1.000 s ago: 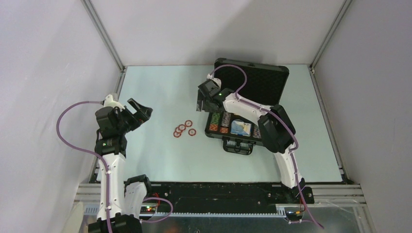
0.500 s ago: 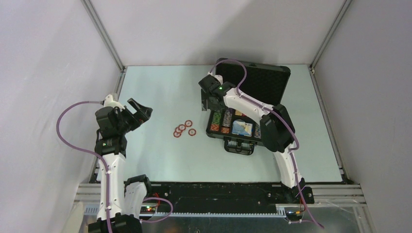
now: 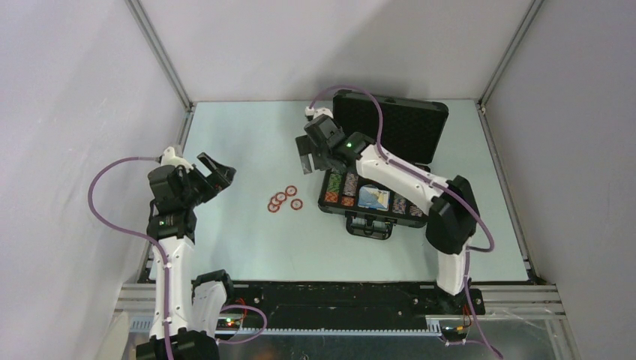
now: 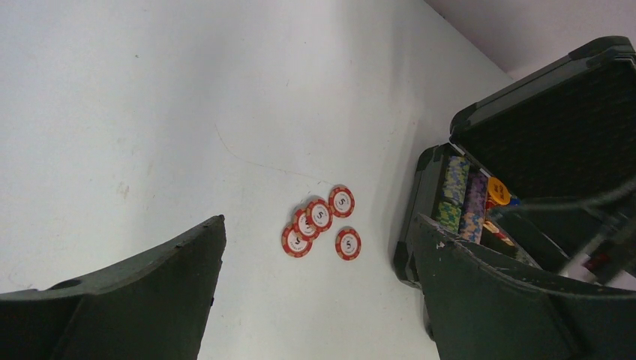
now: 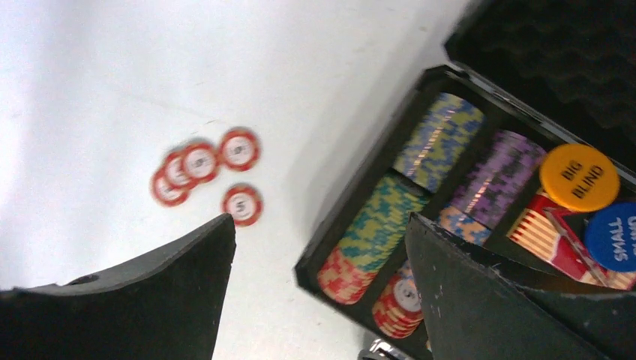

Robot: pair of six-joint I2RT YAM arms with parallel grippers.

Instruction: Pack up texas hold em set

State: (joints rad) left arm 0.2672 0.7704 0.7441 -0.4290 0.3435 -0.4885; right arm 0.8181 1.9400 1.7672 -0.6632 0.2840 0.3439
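The right gripper (image 3: 306, 154) has its jaws spread wide with nothing between them. It hangs above the table (image 3: 240, 135), just beside the far left corner of the open case (image 3: 390, 219). Its wrist camera looks down on bare table, with the loose chips to one side and the case to the other.

The left gripper (image 3: 216, 171) also has its jaws spread wide and holds nothing. It hangs near the left edge of the table, well apart from the case and pointed toward the loose chips.

5 small red-white round chips (image 3: 280, 197) lie flat on the table just left of the case. 3 overlap in a short line and 2 sit singly close by. Neither gripper touches them.

The black case sits right of centre with its handle toward the arms and its foam-lined lid (image 3: 397, 129) standing open at the back. Inside are multicoloured chip rows (image 5: 375, 232), a card box (image 3: 373, 197), an orange Big Blind button (image 5: 579, 177) and a blue Small Blind button (image 5: 615, 236). No black triangular marker can be made out.

Packing looks largely done. The 5 loose chips have yet to go into the case, and the lid has yet to be closed.
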